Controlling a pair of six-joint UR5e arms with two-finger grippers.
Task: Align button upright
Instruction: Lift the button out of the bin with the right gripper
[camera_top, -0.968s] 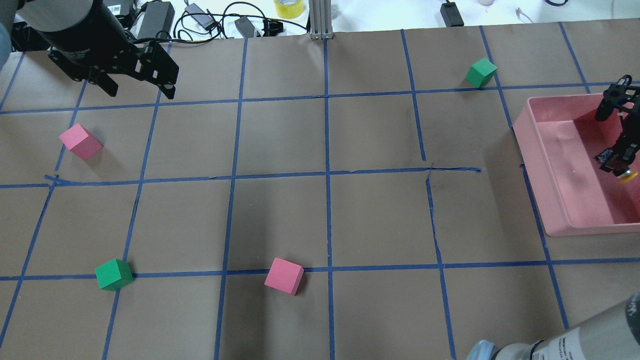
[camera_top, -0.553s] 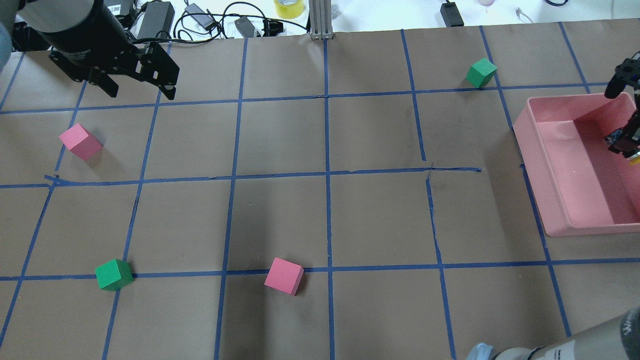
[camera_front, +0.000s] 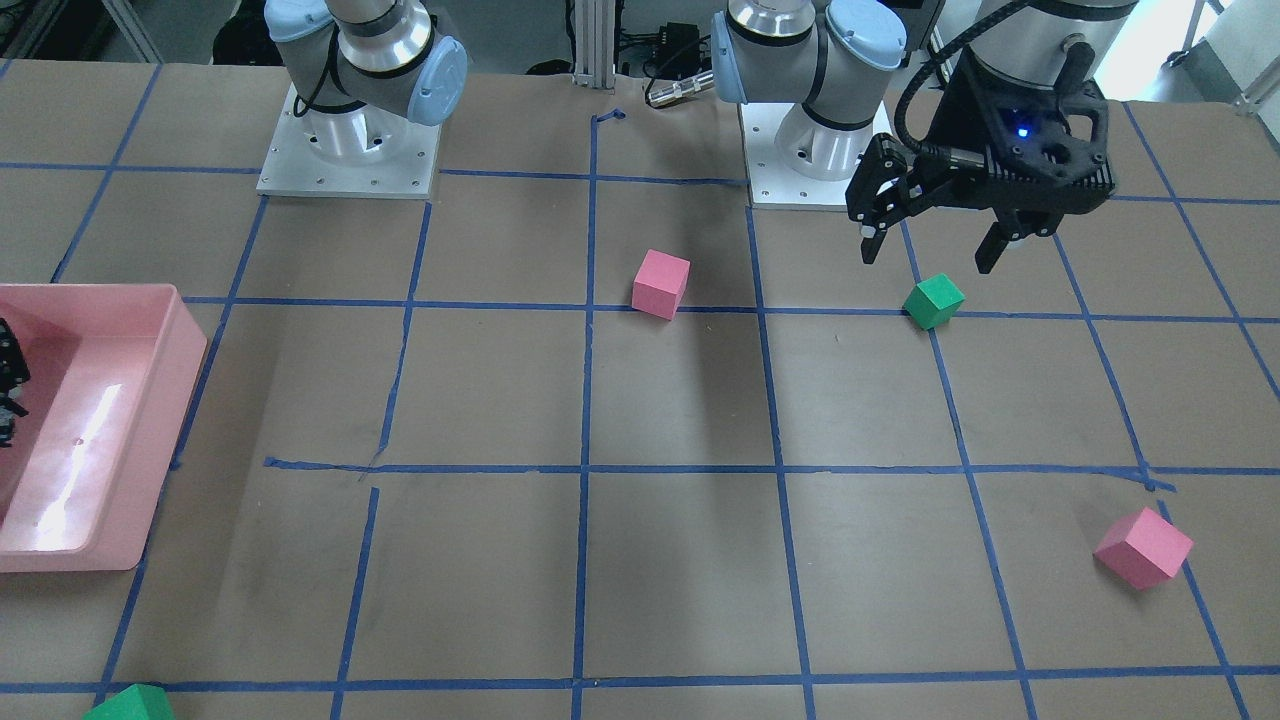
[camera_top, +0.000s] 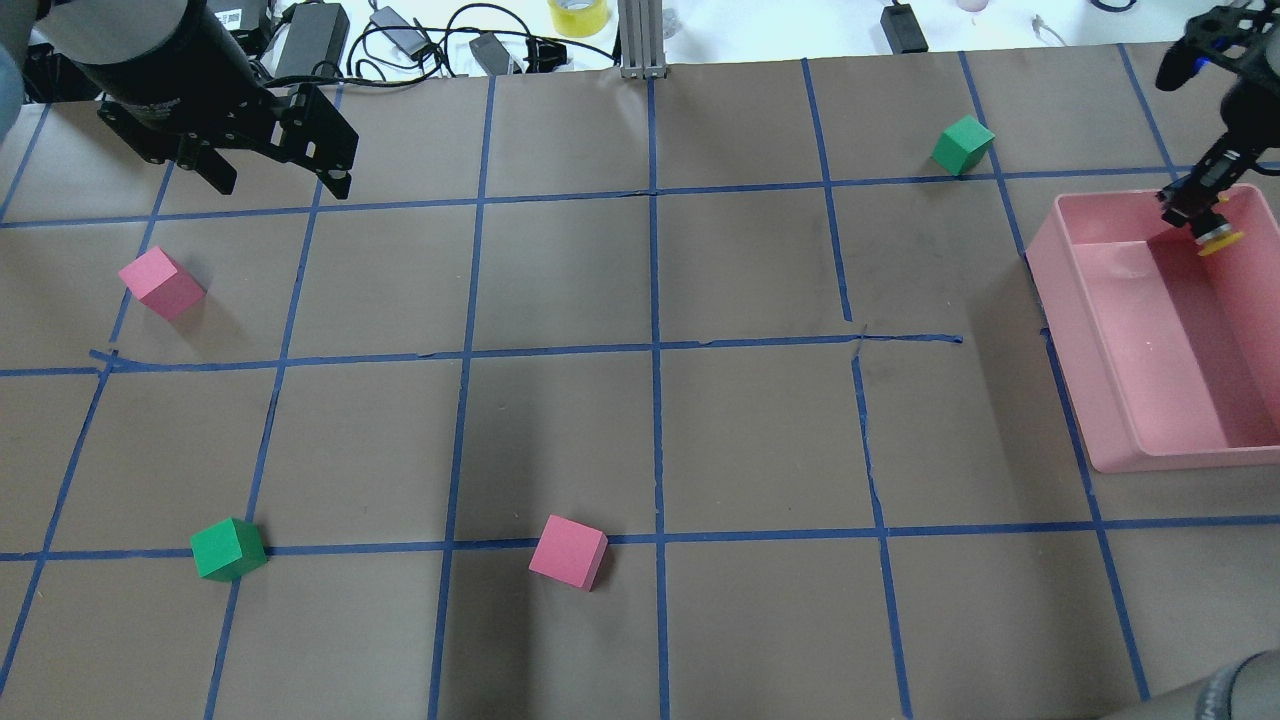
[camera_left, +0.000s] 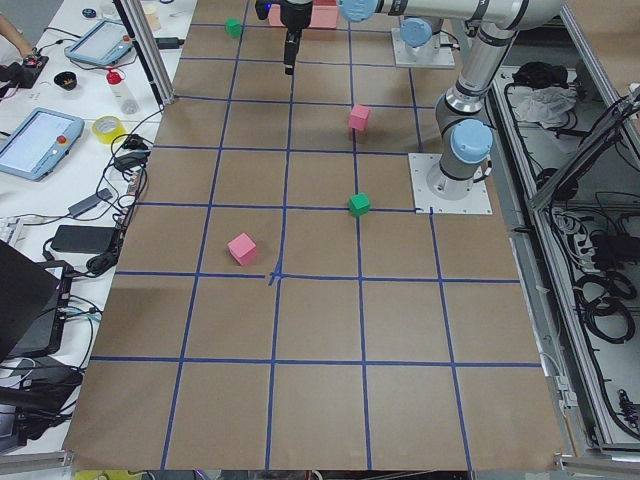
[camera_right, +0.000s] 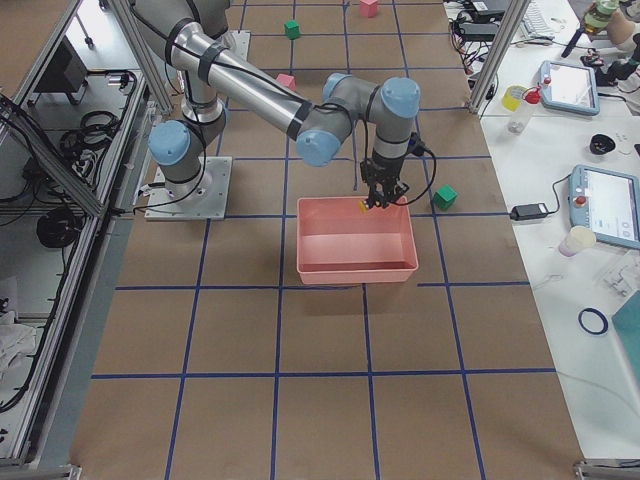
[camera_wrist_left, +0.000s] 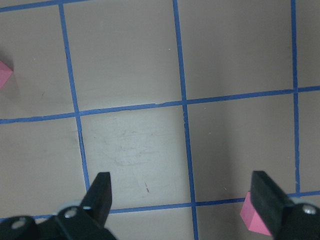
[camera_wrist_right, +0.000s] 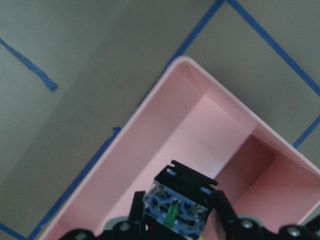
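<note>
My right gripper (camera_top: 1195, 212) is shut on the button (camera_top: 1219, 239) and holds it in the air over the far corner of the pink bin (camera_top: 1062, 300). The yellow cap points down and out below the fingers. In the right wrist view the button's blocky base (camera_wrist_right: 176, 206) sits between the fingers, with the bin's (camera_wrist_right: 150, 102) inside below it. The exterior right view shows the gripper (camera_right: 378, 198) at the bin's far rim. My left gripper (camera_top: 283, 187) is open and empty, hovering over the far left of the table; it also shows in the front view (camera_front: 927, 258).
Two pink cubes (camera_top: 161, 283) (camera_top: 568, 552) and two green cubes (camera_top: 228, 549) (camera_top: 962, 145) lie on the brown, blue-taped table. The front view shows the green cube (camera_front: 933, 301) just below my left gripper. Cables and power bricks line the far edge.
My right gripper has risen out of the bin with the button and moved toward the bin's far end. The left arm has not moved.
</note>
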